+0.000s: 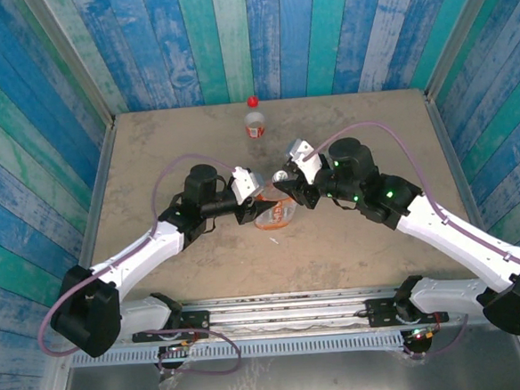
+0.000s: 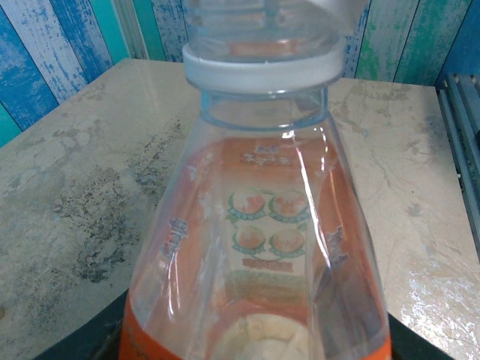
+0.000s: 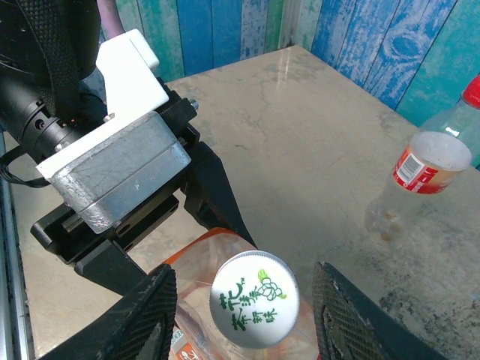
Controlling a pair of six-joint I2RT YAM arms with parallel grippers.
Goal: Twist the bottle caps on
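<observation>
The wider bottle (image 1: 277, 214), clear with an orange label, is held mid-table by my left gripper (image 1: 250, 205), which is part shut on its body. From the left wrist the bottle (image 2: 255, 225) is seen very close, a white ring (image 2: 262, 69) round its neck. A white bottle cap (image 3: 253, 298) with green print sits on its mouth. My right gripper (image 3: 249, 304) stands open around that cap, with a gap on each side. At the back the slim bottle (image 1: 254, 124) stands upright with the red bottle cap (image 1: 253, 101) on top. The right wrist view shows the slim bottle (image 3: 420, 169) at right.
Blue and teal plank walls (image 1: 231, 36) enclose the stone-coloured table (image 1: 150, 149) on three sides. A small white scrap (image 1: 272, 240) lies just in front of the wider bottle. The left gripper's grey and white body (image 3: 120, 169) sits close beside the right fingers.
</observation>
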